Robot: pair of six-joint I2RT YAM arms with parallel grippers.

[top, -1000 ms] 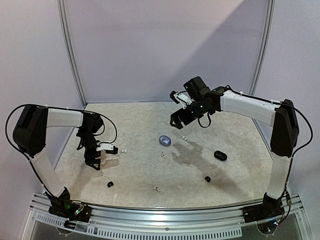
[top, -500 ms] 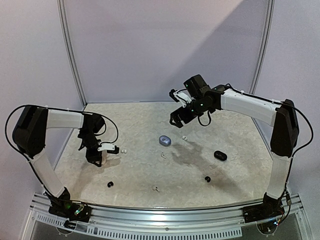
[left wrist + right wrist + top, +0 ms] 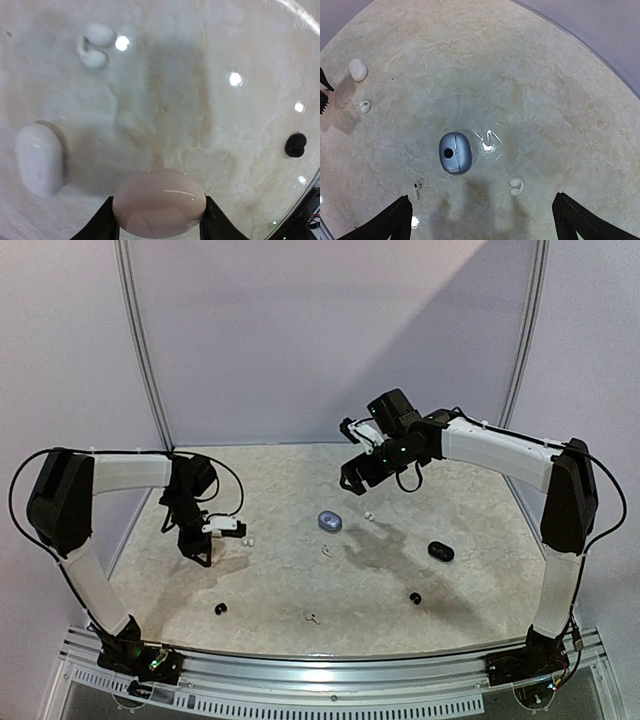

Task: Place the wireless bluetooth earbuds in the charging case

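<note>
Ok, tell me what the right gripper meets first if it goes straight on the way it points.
The right gripper would probably meet bare table near the blue-grey case, though depth is unclear.

A robot test cell in a lab: plain pale partition walls (image 3: 320, 340) on metal posts (image 3: 140, 340) enclose a beige marble-patterned tabletop (image 3: 280, 490).

Two matching robot arms. The left arm (image 3: 125, 473) and right arm (image 3: 495, 448) have white tubular links between bulky black joint housings, with thin black cables looping alongside the wrists and elbows. Black bases sit on a ribbed silver rail (image 3: 330, 680). The right gripper (image 3: 482, 197) has black wedge-shaped fingers (image 3: 385, 222).
</note>
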